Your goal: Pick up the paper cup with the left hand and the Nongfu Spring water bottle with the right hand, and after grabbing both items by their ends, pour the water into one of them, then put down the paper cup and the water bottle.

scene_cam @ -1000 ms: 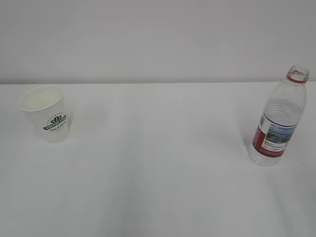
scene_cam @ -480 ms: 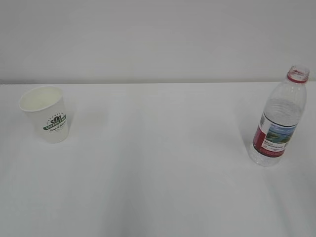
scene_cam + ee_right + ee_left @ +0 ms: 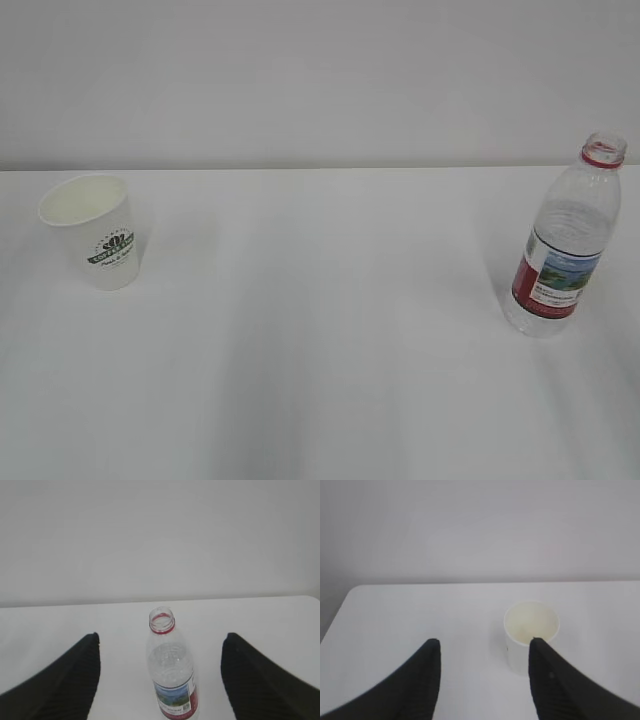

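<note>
Here the left gripper (image 3: 484, 650) has its two black fingers (image 3: 422, 680) spread apart with nothing between them, hovering above the white table (image 3: 410, 615). The cup (image 3: 531, 635) stands upright just beyond the tips, off to the right of the gap, so that the right-side finger overlaps its rim in the left wrist view; whether they touch cannot be told. The cup's mouth faces up, pale inside.

The right gripper (image 3: 160, 645) also stands wide open, its fingers (image 3: 75, 680) far out to either side of the bottle (image 3: 171, 672). The bottle is upright and uncapped, its red neck ring (image 3: 162, 625) at the top and its label low on the body, lying ahead of the fingertips and roughly centred in the gap, touched by neither.

In the exterior view neither arm shows. The cup (image 3: 92, 230) sits at the far left of the table (image 3: 320, 330), green logo facing the camera, and the bottle (image 3: 567, 245) stands at the far right, well apart from it. Clear water (image 3: 535, 315) can be made out low in the bottle, though its level is hard to judge. A plain pale wall (image 3: 320, 80) rises behind the table's far edge.
</note>
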